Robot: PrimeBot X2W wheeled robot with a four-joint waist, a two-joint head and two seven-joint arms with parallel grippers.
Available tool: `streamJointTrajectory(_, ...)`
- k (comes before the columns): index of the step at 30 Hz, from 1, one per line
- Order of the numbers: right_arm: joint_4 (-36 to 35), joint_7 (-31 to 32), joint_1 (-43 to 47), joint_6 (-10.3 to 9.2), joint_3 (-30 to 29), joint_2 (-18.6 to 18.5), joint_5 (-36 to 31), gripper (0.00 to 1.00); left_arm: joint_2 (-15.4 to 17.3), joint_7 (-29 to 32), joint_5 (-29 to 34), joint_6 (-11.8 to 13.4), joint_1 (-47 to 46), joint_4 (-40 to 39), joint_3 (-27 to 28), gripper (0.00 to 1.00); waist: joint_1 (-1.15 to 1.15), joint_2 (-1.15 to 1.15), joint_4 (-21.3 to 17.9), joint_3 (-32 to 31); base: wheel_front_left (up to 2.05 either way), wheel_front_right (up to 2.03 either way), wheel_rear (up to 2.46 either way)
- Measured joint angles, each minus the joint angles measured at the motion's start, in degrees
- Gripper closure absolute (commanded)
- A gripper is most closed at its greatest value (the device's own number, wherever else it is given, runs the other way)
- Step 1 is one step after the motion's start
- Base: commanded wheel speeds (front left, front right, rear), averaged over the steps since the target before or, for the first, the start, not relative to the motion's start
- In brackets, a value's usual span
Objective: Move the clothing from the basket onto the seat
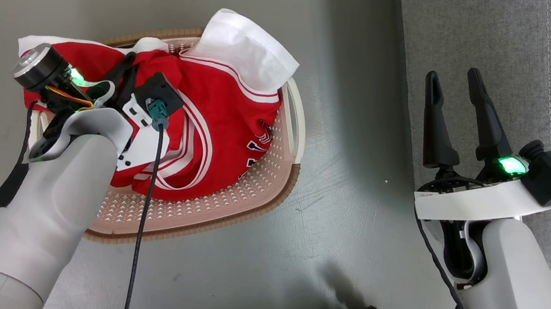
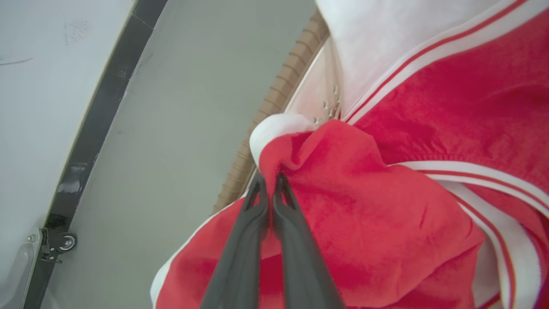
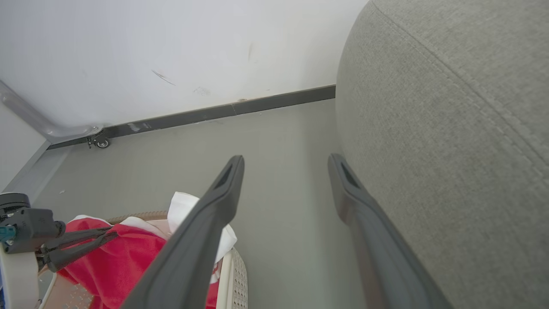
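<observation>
The left pincer (image 2: 269, 182) pinches a fold of the red clothing (image 1: 223, 118), seemingly the plain piece, in the basket (image 1: 261, 194), half hidden by its arm. The right pincer (image 1: 455, 76) gapes empty beside the seat (image 1: 497, 44).

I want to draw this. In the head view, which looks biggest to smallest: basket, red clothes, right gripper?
1. basket, only slightly ahead.
2. red clothes, nearly as big.
3. right gripper, clearly smallest, though nearer the camera.
</observation>
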Motion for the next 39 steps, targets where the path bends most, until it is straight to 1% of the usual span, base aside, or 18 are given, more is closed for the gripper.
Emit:
streamJointTrajectory(6, 0.0, 0.0, -0.9, 0.00, 0.0, 0.0, 0.0, 0.00, -0.3, -0.2, 0.0, 0.0, -0.1, 0.7, -0.1, 1.00, 0.00, 0.00, 0.2, 0.0, 0.00, 0.00, 0.00)
streamJointTrajectory(13, 0.0, 0.0, -1.0, 0.00, -0.5, 0.0, 0.0, 0.00, -1.2, -2.8, -1.3, 0.8, 0.0, 0.6, 0.5, 1.00, 0.00, 0.00, 0.5, -0.3, 0.00, 0.00, 0.00)
streamJointTrajectory(19, 0.0, 0.0, -1.0, 0.00, -0.6, 0.0, -0.1, 0.00, -2.0, -5.1, -4.1, 2.6, 0.3, -0.6, 2.9, 1.00, 0.00, 0.00, 1.1, -0.8, 0.00, 0.00, 0.00)
streamJointTrajectory(24, 0.1, 0.0, -1.0, 0.00, -0.8, 0.0, -0.5, 0.00, -2.0, -7.5, -6.1, 3.2, 1.8, -1.6, 4.5, 1.00, 0.00, 0.00, 1.8, -1.5, 0.00, 0.00, 0.00)
streamJointTrajectory(28, 0.1, 0.0, -1.0, 0.00, -0.8, 0.0, -1.1, 0.00, -2.5, -8.5, -7.7, 4.1, 3.0, -3.1, 5.4, 1.00, 0.00, 0.00, 2.4, -2.1, 0.00, 0.00, 0.00)
streamJointTrajectory(34, 0.1, 0.0, -1.0, 0.00, -0.8, 0.0, -1.6, 0.00, -3.8, -9.6, -10.0, 4.6, 4.8, -5.9, 6.8, 1.00, 0.00, 0.00, 3.4, -3.2, 0.00, 0.00, 0.00)
streamJointTrajectory(39, 0.5, 0.0, -1.0, 0.00, -0.8, 0.0, -2.1, 0.00, -5.1, -9.6, -14.6, 4.5, 6.5, -8.5, 9.8, 1.00, 0.00, 0.00, 4.1, -4.4, 0.00, 0.00, 0.00)
